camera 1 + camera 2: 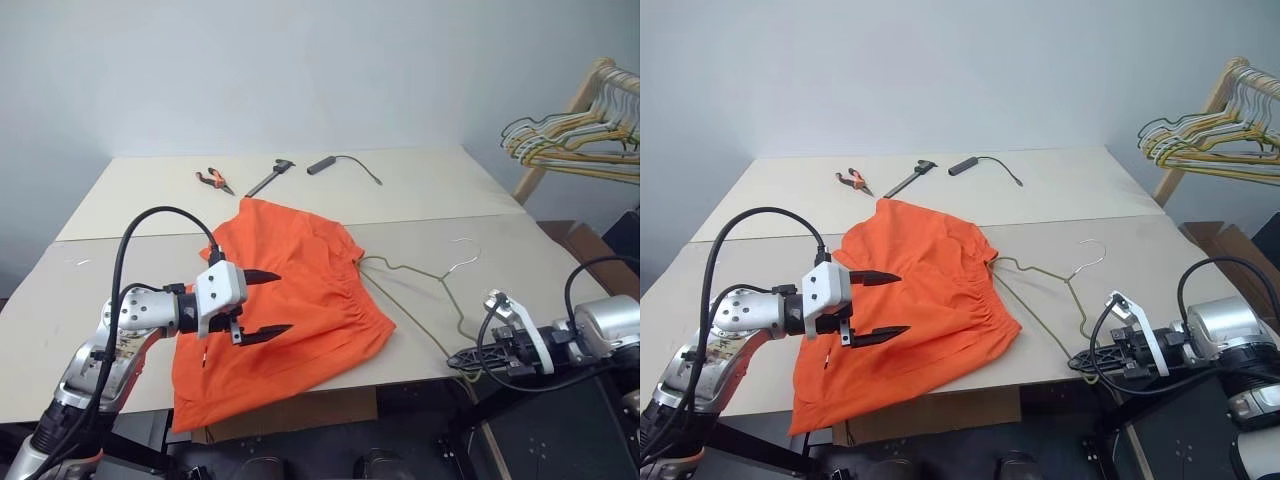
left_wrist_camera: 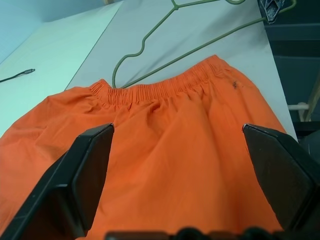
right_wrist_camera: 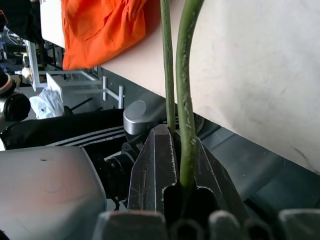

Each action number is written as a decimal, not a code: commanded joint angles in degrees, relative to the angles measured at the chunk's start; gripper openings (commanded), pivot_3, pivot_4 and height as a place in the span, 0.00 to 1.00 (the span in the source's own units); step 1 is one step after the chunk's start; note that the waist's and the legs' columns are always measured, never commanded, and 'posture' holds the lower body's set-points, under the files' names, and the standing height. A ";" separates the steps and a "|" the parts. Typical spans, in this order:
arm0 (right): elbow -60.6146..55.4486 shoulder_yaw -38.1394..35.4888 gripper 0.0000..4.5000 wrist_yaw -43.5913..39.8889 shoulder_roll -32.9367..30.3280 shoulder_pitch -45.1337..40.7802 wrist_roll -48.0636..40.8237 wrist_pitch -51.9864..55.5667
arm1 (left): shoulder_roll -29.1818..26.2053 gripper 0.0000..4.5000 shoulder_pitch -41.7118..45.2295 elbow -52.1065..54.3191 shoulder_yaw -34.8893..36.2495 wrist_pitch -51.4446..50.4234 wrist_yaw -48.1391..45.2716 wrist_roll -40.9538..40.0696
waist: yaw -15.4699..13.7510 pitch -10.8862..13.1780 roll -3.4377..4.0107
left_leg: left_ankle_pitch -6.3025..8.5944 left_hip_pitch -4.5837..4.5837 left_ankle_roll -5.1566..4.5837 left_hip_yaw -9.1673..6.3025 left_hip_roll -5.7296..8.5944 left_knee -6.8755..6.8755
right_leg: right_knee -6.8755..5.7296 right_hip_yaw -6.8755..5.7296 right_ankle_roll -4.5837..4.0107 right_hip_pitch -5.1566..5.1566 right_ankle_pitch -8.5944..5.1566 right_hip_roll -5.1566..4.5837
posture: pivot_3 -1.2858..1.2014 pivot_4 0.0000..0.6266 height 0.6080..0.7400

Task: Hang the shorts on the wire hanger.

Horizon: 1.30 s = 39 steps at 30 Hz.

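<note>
The orange shorts [image 1: 290,300] lie spread on the table [image 1: 80,300], with one leg hanging over the front edge. Their gathered waistband [image 2: 160,90] faces right. The wire hanger [image 2: 200,49] lies flat to their right, its near end touching the waistband and its hook [image 1: 1092,252] pointing away. My left gripper [image 1: 283,300] hovers open just above the middle of the shorts, holding nothing. At the table's front right edge my right gripper [image 1: 462,360] is shut on the hanger's corner, and the wire [image 3: 186,75] runs out from between the closed fingers [image 3: 155,165].
At the far side of the table lie orange-handled pliers [image 1: 213,180], a dark hand tool [image 1: 270,178] and a black cable with a cylindrical end [image 1: 322,165]. A wooden rack with several bunched hangers [image 1: 575,140] stands at the right. A cardboard box [image 1: 300,410] sits under the front edge.
</note>
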<state>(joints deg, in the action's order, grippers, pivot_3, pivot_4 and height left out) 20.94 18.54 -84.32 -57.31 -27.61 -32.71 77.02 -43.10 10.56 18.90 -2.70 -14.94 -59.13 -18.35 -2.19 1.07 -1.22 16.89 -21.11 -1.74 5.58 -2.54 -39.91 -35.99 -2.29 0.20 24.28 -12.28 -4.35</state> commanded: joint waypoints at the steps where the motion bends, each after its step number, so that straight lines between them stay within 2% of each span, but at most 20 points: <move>1: 0.51 1.50 0.00 -1.25 0.10 -2.40 0.54 -0.88 | 0.01 0.99 0.53 0.90 0.33 1.05 0.21 0.05 | 0.00 0.00 0.00 | 0.00 0.00 0.00 0.00 0.00 0.00 | 0.00 0.00 0.00 0.00 0.00 0.00 | 0.54 0.00 1.00; 9: 6.20 5.31 0.00 -3.48 2.96 -8.40 2.32 -2.96 | 0.00 0.99 0.55 1.15 0.33 0.97 0.68 0.63 | -0.02 0.00 0.00 | 0.00 0.01 0.00 0.00 -0.01 -0.01 | -0.02 0.00 -0.01 0.00 0.00 0.02 | 0.55 0.00 1.00; 14: 9.18 8.96 0.00 -7.82 3.38 -11.29 3.44 -5.26 | -0.18 0.99 -0.50 1.61 0.52 0.99 1.13 0.93 | -0.19 0.00 0.00 | 0.00 -0.02 0.00 0.00 0.01 -0.01 | 0.00 0.00 0.00 0.01 0.00 0.00 | 0.55 0.00 1.00; 21: 15.15 14.53 0.00 -8.18 6.31 -17.11 2.03 -6.37 | -0.24 0.99 -1.00 2.15 0.62 0.71 1.95 0.99 | -0.10 0.00 0.02 | 0.00 0.00 0.00 -0.01 -0.01 -0.01 | -0.03 -0.01 0.00 0.01 0.00 0.01 | 0.56 0.00 1.00; 27: 25.87 14.47 0.00 -8.18 11.92 -23.13 4.66 -7.71 | -0.20 0.99 -1.48 2.74 0.38 0.60 2.52 1.23 | -0.18 0.00 0.03 | -0.01 0.00 0.01 0.00 -0.02 -0.01 | -0.09 0.00 -0.02 0.04 0.01 0.03 | 0.56 0.00 1.00; 34: 30.93 15.30 0.00 -8.18 15.61 -25.66 5.97 -9.98 | -0.34 0.99 -1.86 3.13 0.42 0.42 2.86 1.53 | -0.73 0.00 0.04 | 0.00 -0.06 0.00 0.01 0.01 -0.01 | -0.06 -0.01 -0.01 0.06 0.01 -0.02 | 0.57 0.00 1.00; 39: 37.31 12.64 0.00 -8.18 18.79 -28.45 9.37 -12.26 | -0.33 0.99 -2.15 3.46 0.47 0.27 3.03 1.57 | -0.72 -0.01 0.06 | 0.00 -0.06 0.01 0.01 0.00 -0.01 | -0.10 -0.01 -0.02 0.08 0.01 0.00 | 0.57 0.00 1.00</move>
<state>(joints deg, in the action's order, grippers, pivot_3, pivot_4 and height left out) 56.56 33.30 -88.87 -38.61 -53.41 -24.69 66.58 -43.11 8.17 20.52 -2.94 -15.03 -56.73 -16.90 -2.91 1.06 -1.17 16.89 -21.16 -1.74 5.60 -2.54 -39.93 -36.11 -2.30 0.18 24.35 -12.27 -4.34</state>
